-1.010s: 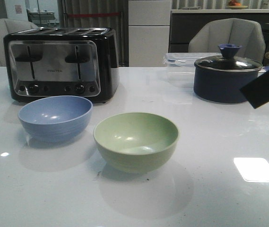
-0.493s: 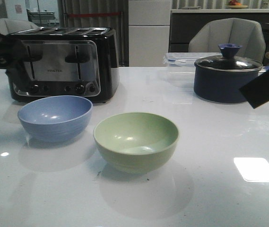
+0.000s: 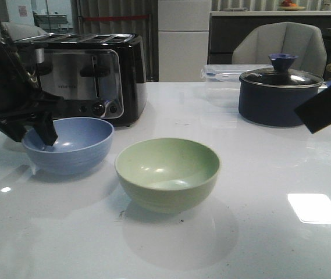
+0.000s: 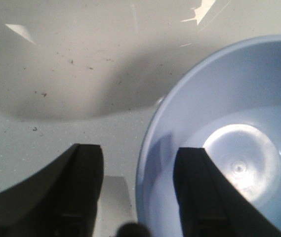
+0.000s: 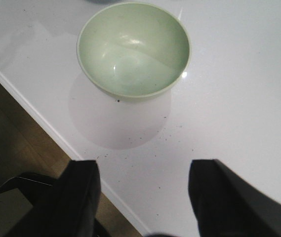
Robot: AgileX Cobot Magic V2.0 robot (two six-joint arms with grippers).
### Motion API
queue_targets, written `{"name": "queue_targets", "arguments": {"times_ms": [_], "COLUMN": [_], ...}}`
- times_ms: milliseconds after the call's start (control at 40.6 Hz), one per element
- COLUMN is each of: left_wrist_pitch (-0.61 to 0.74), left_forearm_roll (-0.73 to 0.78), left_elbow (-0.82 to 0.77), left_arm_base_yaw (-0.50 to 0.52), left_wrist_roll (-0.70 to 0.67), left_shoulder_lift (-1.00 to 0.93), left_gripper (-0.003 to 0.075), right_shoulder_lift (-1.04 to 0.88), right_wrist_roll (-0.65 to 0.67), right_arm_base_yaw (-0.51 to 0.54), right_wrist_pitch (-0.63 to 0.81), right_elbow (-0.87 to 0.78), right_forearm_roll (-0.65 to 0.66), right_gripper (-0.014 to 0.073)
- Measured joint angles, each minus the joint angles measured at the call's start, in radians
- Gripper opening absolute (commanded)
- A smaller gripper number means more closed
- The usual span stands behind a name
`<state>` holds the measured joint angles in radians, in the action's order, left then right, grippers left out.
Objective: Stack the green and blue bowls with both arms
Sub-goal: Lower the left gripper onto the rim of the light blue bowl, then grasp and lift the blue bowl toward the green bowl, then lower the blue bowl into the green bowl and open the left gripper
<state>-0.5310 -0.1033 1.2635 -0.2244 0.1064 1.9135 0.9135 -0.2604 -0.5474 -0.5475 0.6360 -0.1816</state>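
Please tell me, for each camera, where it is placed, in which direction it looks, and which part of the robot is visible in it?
Front view: faces forward over the table; shows the left pincer at the blue bowl, and the toaster.
Left wrist view: looks down; open pincer fingers straddle the blue bowl's rim.
Right wrist view: looks down on the green bowl; the open right pincer hangs apart from it.
Front and right wrist views share the green bowl.

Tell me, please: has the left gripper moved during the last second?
Yes. The left gripper came in from the left, past the toaster, and now straddles the blue bowl rim, jaws open.
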Motion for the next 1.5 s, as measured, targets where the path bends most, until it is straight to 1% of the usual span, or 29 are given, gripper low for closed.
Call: {"name": "queue_targets", "arguments": {"times_ms": [172,222,443,591,837,961,1084,1182,1330,1453,1502], "left_wrist_pitch": [-0.01,-0.019,-0.106,-0.147,-0.228,-0.243,-0.243,-0.243,-0.239,-0.234,-0.23], "left_forearm_roll": [0.0,0.0,-0.004,-0.035,-0.097,-0.103,-0.107,-0.107,-0.107,-0.103,-0.103], "left_elbow": [0.009,0.016,0.058,0.1,0.159,0.159,0.159,0.157,0.157,0.157,0.157], "left_arm_base_yaw": [0.0,0.0,-0.016,-0.06,-0.2,-0.275,-0.328,-0.348,-0.35,-0.35,-0.35], "left_wrist_roll": [0.0,0.0,0.001,0.001,0.001,0.001,0.001,0.001,0.001,0.001,0.001], "left_shoulder_lift": [0.009,0.009,-0.045,-0.11,-0.155,-0.155,-0.153,-0.153,-0.136,-0.096,-0.073], "left_gripper": [0.0122,0.0089,0.0093,0.0093,0.0093,0.0093,0.0093,0.0093,0.0093,0.0094,0.0107], "right_shoulder_lift": [0.0,0.0,0.0,0.0,0.0,0.0,0.0,0.0,0.0,0.0,0.0], "right_wrist_roll": [0.0,0.0,0.0,0.0,0.0,0.0,0.0,0.0,0.0,0.0,0.0], "right_arm_base_yaw": [0.0,0.0,0.0,0.0,0.0,0.0,0.0,0.0,0.0,0.0,0.0], "right_wrist_pitch": [0.0,0.0,0.0,0.0,0.0,0.0,0.0,0.0,0.0,0.0,0.0], "right_elbow": [0.0,0.0,0.0,0.0,0.0,0.0,0.0,0.0,0.0,0.0,0.0], "right_forearm_roll": [0.0,0.0,-0.002,-0.002,-0.002,-0.002,-0.002,-0.002,-0.002,-0.002,-0.002], "right_gripper": [0.0497,0.0497,0.0497,0.0497,0.0497,0.0497,0.0497,0.0497,0.0497,0.0497,0.0497]}}
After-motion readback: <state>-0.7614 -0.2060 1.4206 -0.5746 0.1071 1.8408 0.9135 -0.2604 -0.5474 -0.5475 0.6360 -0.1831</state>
